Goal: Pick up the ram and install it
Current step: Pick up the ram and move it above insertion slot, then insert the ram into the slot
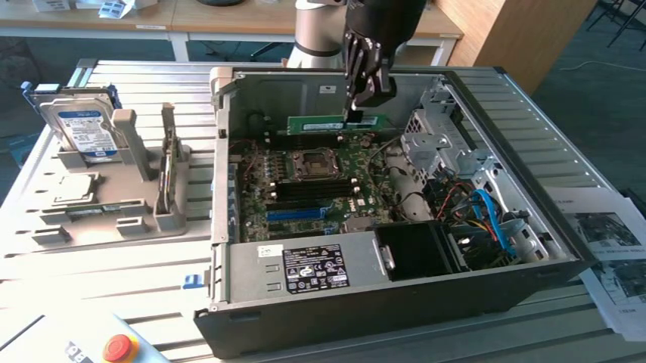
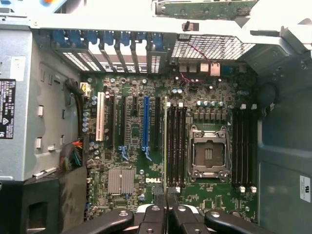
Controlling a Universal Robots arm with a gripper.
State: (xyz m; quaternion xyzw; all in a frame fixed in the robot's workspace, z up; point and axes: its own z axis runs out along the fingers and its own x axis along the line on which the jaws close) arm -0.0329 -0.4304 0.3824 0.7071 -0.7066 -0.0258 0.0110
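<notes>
1 ram (image 1: pixel 318 123) pinched in fingers (image 1: pixel 355 113) over 1 mobo (image 1: pixel 323 189) in open case (image 1: pixel 404 302); 1 HDD (image 1: pixel 86 128) outside.

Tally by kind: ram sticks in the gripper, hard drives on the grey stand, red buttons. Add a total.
ram in the gripper: 1
hard drive on the grey stand: 1
red button: 1
Total: 3

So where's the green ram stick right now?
In the exterior view the ram is inside the open computer case, held by the fingers over the motherboard, near the processor socket.
</notes>
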